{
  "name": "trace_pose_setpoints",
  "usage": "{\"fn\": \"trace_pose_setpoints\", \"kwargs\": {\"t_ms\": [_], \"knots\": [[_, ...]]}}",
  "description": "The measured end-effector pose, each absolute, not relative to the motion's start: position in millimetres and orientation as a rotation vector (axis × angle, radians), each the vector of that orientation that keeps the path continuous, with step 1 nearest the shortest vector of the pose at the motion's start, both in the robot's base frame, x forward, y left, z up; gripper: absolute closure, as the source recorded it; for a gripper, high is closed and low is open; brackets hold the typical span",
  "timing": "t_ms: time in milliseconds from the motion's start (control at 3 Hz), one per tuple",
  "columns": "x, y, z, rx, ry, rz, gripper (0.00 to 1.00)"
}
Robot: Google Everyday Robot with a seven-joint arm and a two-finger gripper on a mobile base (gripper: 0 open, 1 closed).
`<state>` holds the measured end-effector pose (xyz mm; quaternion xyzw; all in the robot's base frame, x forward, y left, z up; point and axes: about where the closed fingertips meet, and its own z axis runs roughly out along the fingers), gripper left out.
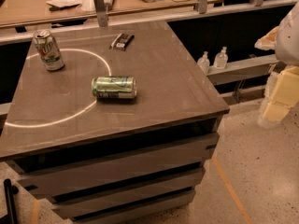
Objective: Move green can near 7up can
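Note:
The green can [114,87] lies on its side near the middle of the dark grey table top [168,87], with its silver ends pointing left and right. The 7up can [48,50] stands upright at the table's back left, about a can's length or more away from the green can. A pale ring of light on the table runs between and around them. My gripper is partly in view at the right edge. A white rounded shape [289,31] at the right edge may be part of my arm.
A small black packet [122,40] lies at the back middle of the table. Two clear bottles [212,59] stand on a ledge to the right. My gripper's open yellow fingers [280,97] are at the far right. A cluttered wooden counter [93,1] runs behind. The table's front edge drops to drawers.

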<state>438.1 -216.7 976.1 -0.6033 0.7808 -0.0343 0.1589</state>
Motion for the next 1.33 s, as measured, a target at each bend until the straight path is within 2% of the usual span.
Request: {"fn": "trace_pose_setpoints", "kwargs": {"t_ms": [667, 1333], "knots": [[453, -199, 969, -1.772, 2.214, -0.085, 0.0], [519, -113, 931, -1.917, 2.109, -0.004, 0.0]]}}
